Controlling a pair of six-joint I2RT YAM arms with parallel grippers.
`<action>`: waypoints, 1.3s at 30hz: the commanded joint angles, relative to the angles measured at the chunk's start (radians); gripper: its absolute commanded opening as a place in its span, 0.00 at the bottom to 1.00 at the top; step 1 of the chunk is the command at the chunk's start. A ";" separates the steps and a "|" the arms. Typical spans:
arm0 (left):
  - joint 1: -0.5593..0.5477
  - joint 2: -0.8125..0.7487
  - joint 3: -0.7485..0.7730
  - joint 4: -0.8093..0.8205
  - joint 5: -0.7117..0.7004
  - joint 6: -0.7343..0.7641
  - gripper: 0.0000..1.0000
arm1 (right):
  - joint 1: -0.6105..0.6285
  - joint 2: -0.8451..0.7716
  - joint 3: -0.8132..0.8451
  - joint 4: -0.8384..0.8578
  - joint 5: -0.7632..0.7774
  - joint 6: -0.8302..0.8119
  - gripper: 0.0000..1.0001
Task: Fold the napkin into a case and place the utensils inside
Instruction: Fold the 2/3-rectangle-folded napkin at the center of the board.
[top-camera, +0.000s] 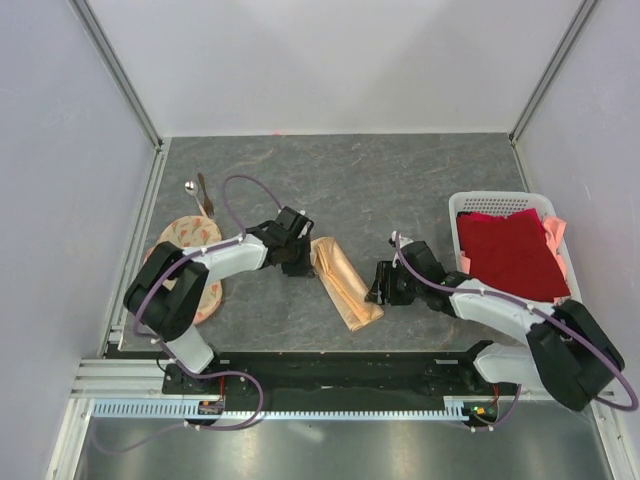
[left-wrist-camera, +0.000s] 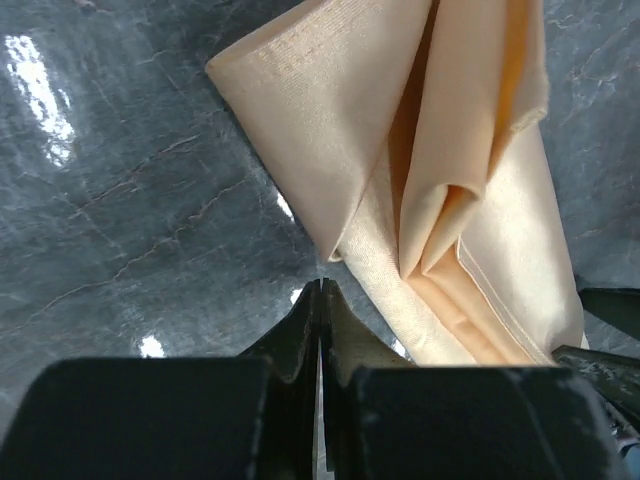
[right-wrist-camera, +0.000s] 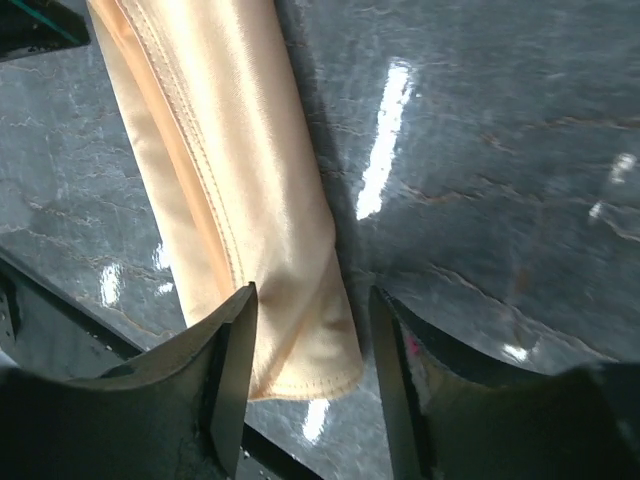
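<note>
Your left tool (left-wrist-camera: 320, 297) had its fingers pressed together with nothing visible between them, the tip just short of the pleated, open end of the case (left-wrist-camera: 460, 200). Your right tool (right-wrist-camera: 310, 310) stood with jaws apart, straddling the case's near end without pinching it. The case lay as a narrow pouch mid-desk (top-camera: 400, 175). The spoon (top-camera: 190, 186) and dark stick (top-camera: 203, 192) lay at the far left, well apart from it. Folding was still the step in hand. Next, you needed to grip the case's edge and finish the fold.
</note>
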 joint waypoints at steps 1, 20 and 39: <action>-0.008 -0.087 -0.026 -0.009 0.048 0.049 0.03 | 0.000 -0.110 0.071 -0.140 0.103 -0.048 0.59; -0.084 -0.134 -0.219 0.375 0.337 -0.310 0.03 | 0.277 0.186 0.379 -0.337 0.290 -0.254 0.48; -0.109 -0.004 -0.259 0.426 0.282 -0.299 0.02 | 0.422 0.352 0.445 -0.394 0.485 -0.260 0.51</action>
